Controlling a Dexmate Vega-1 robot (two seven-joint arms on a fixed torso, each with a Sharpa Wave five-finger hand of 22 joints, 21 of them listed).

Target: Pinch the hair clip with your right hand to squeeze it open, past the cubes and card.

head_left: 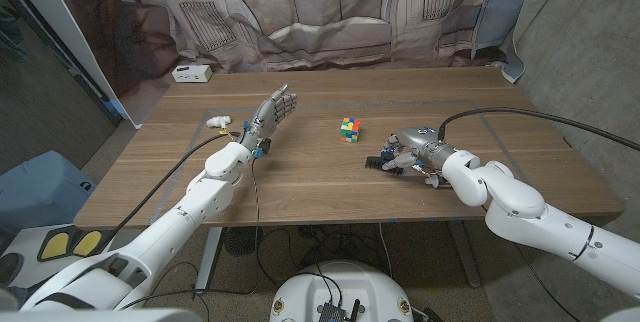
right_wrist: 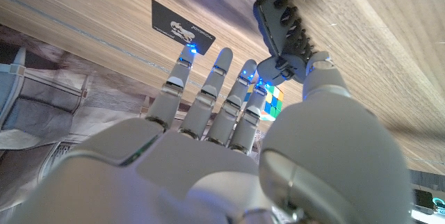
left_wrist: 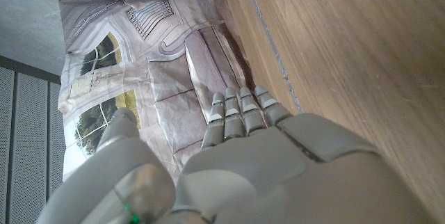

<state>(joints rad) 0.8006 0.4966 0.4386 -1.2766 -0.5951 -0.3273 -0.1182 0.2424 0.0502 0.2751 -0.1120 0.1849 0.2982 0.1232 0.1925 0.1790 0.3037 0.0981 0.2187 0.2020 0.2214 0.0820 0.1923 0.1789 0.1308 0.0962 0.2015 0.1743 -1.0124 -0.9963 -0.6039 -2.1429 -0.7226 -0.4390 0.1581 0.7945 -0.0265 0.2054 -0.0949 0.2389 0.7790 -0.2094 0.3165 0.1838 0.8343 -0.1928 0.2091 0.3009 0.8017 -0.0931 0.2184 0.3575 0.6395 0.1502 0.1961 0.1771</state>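
Note:
A black toothed hair clip (head_left: 378, 160) (right_wrist: 279, 22) lies on the wooden table (head_left: 300, 177) right of centre. My right hand (head_left: 412, 154) (right_wrist: 229, 147) is at its near end. The thumb tip (right_wrist: 321, 74) and the nearest finger pinch the clip's handle end, while the other fingers reach out straight and apart. A colourful puzzle cube (head_left: 349, 130) (right_wrist: 272, 103) stands just beyond the clip toward the table's middle. A black card (right_wrist: 182, 29) with a white print lies past the fingertips. My left hand (head_left: 272, 112) (left_wrist: 236, 147) is raised over the table's left half, fingers apart, holding nothing.
A white box (head_left: 190, 73) sits at the far left corner, and a small white object (head_left: 218, 120) lies near the left edge. A black cable (head_left: 520, 114) arcs over my right arm. A patterned curtain (head_left: 330, 12) hangs behind the table.

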